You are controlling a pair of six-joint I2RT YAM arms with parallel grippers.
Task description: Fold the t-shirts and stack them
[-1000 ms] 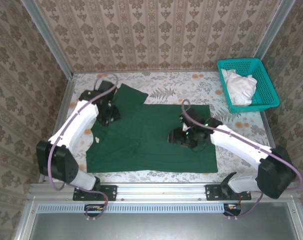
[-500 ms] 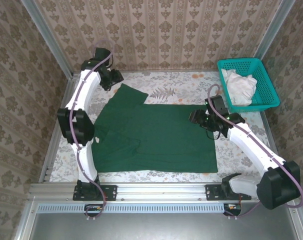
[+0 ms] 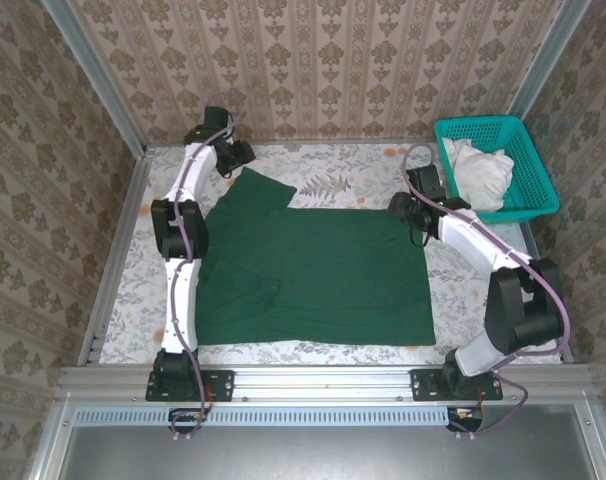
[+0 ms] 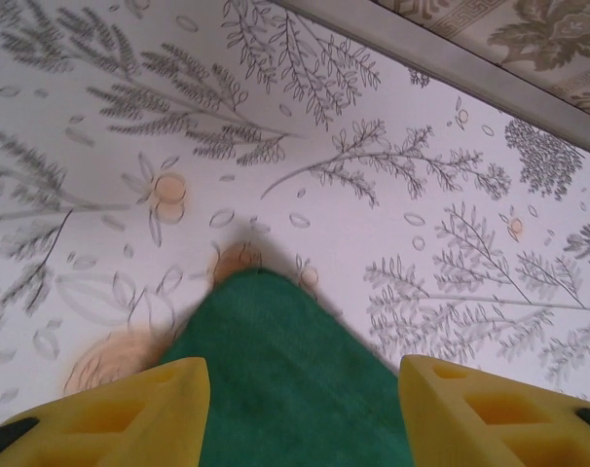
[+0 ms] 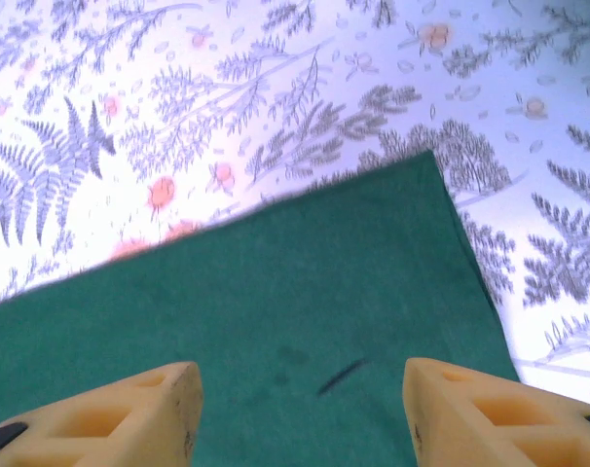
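Lying spread across the middle of the table [image 3: 353,165], the dark green t-shirt [image 3: 313,270] is unfolded. One sleeve tip [image 4: 276,292] points to 11 o'clock and a square corner [image 5: 426,161] reaches toward 2 o'clock. A crease rumples the cloth near 8 o'clock.

The left end effector [image 3: 241,156] hangs over the sleeve tip. Its yellow fingers [image 4: 129,409] stand apart on either side of the green point, released and gripping nothing. The right end effector [image 3: 399,206] is poised at the 2 o'clock corner, likewise released with its jaws apart and the cloth lying untouched between and ahead of them. This placement suggests each arm is lining up on the far edge to pinch it and draw it over for a first fold.

A second earlier both end effectors sat over the shirt's body, the left near 9 o'clock and the right just right of centre. They have since swung outward and away to these far corners, while the shirt itself lies much as it did.

At 1 o'clock, well apart from the shirt, a teal mesh basket [image 3: 543,190] holds a bundle of white cloth [image 3: 483,172].
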